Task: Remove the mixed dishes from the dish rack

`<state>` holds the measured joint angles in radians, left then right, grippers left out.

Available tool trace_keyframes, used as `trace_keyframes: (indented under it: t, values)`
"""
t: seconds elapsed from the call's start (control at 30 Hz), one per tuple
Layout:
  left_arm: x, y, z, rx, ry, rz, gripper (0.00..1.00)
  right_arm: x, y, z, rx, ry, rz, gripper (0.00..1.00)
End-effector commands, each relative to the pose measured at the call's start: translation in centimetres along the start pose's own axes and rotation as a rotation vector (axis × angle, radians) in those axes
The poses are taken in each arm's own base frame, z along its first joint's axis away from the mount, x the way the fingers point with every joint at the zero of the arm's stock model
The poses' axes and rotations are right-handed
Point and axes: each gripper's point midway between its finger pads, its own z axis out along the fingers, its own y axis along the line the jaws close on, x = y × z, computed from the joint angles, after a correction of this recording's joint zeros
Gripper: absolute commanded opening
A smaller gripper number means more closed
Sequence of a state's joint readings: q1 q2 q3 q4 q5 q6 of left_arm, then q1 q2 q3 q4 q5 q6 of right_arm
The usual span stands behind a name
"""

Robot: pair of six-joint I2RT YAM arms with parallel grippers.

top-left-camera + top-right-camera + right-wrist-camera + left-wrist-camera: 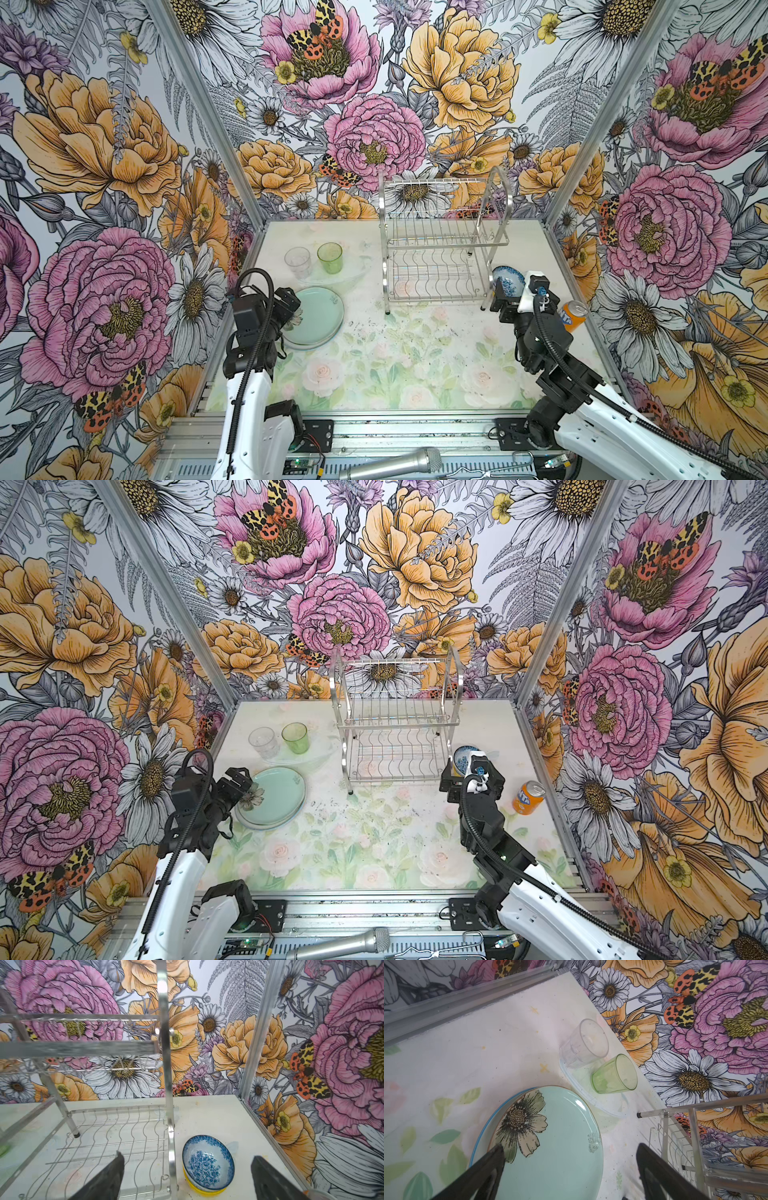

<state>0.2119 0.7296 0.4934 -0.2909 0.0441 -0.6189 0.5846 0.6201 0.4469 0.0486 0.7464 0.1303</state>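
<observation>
Two bowls [208, 1162] nested beside dish rack [446, 242]; plates [320, 318] stacked nr glasses [330, 257].

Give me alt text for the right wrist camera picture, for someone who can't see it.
A blue-and-white patterned bowl sits nested in a yellow bowl on the white table beside the steel dish rack, whose wire shelves hold no dishes. The right gripper stands open in the foreground.

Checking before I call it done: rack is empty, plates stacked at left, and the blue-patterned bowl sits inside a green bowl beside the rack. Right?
Not quite: the blue-patterned bowl sits inside a yellow bowl, as the right wrist view shows. The rest holds.
</observation>
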Motion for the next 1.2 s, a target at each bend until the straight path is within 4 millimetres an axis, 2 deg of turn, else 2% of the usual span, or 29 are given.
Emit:
trace_keyframes:
  t: [0.0, 0.13, 0.23, 0.47, 0.57, 0.73, 0.93, 1.17]
  values:
    - [-3.9, -0.4, -0.1, 0.023, -0.268, 0.093, 0.99, 0.7, -1.8, 1.0, 0.066, -0.021, 0.106, 0.98]
    - [-4.9, 2.0, -0.3, 0.008, -0.467, 0.037, 0.99, 2.8, -4.4, 1.7, 0.158, -0.023, 0.145, 0.99]
    - [-4.3, 3.0, 0.5, -0.024, -0.485, 0.068, 0.99, 3.8, -5.5, 2.2, 0.194, -0.008, 0.151, 0.99]
    - [-3.2, 2.6, 2.6, -0.014, -0.499, 0.243, 0.99, 6.3, -7.2, 3.0, 0.256, 0.023, 0.156, 1.0]
    - [-3.1, 2.4, 3.6, -0.005, -0.503, 0.281, 0.99, 6.6, -8.1, 3.4, 0.292, 0.024, 0.167, 1.0]
    - [-2.2, 0.7, 5.5, 0.092, -0.473, 0.363, 0.99, 7.5, -9.7, 4.4, 0.344, 0.049, 0.148, 1.0]
    - [-1.6, 0.7, 6.4, 0.122, -0.497, 0.396, 0.99, 8.9, -11.5, 5.6, 0.402, 0.07, 0.187, 0.99]
    - [-1.0, 0.0, 6.2, 0.156, -0.511, 0.426, 0.99, 9.9, -11.6, 8.3, 0.39, 0.11, 0.181, 0.99]
